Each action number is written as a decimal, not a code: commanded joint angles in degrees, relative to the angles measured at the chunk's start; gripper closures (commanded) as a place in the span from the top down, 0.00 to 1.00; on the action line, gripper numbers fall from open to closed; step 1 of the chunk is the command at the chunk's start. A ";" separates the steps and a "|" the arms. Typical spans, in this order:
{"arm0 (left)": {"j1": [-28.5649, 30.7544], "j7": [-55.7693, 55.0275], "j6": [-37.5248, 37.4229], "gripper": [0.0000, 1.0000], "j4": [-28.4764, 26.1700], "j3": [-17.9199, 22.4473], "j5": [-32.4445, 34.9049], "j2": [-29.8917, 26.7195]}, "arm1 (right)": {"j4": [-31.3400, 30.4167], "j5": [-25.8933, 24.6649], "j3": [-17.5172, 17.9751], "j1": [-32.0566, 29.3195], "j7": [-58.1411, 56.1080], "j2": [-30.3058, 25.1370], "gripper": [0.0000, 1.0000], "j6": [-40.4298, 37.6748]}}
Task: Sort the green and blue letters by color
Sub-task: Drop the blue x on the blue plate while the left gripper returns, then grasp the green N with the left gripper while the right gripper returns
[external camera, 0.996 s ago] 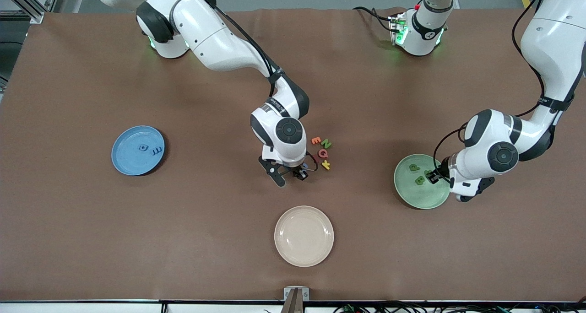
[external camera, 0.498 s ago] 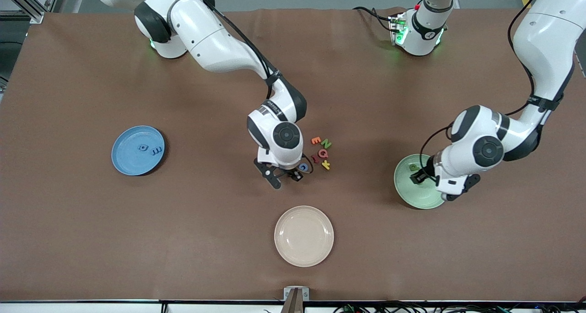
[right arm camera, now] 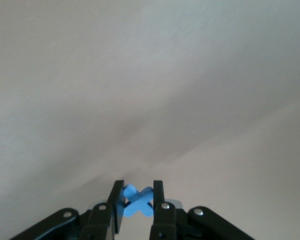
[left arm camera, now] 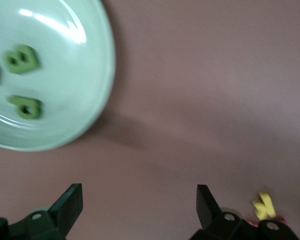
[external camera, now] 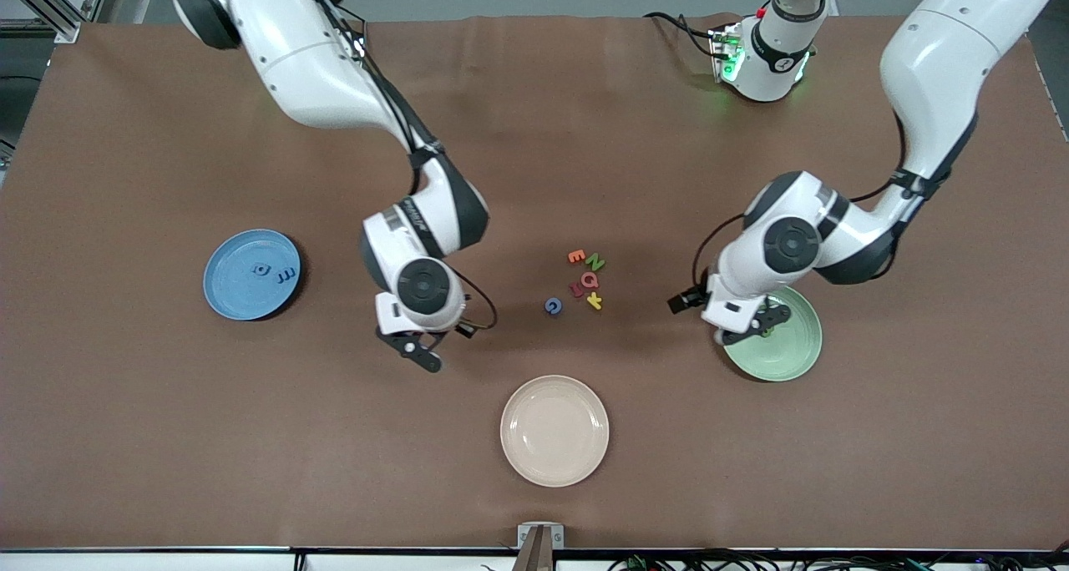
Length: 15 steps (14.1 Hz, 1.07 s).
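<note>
letters on green and blue plates, letter cluster mid-table

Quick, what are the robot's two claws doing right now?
Left gripper: open, holding nothing, beside the green plate.
Right gripper: shut on a blue letter.

left gripper fingers apart, right gripper clamped

Bright, even light; wrist views perhaps motion-blurred
</note>
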 commanded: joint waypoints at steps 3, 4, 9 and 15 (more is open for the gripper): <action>-5.92 -0.61 -0.48 1.00 1.86 0.01 1.03 0.00 | -32.18 -0.90 0.84 -9.65 -20.45 -21.19 0.00 11.19; -6.53 0.00 -0.48 1.00 2.13 0.01 1.12 0.27 | -35.44 -0.98 0.84 -11.86 -24.85 -23.57 0.00 12.42; -9.61 16.92 0.04 0.99 2.74 0.36 1.29 0.45 | -47.41 -0.99 0.84 -21.09 -41.66 -30.70 0.00 18.32; -11.46 43.24 1.97 0.99 2.13 0.53 2.52 0.97 | -55.33 -1.07 0.84 -27.68 -51.76 -36.77 0.00 19.19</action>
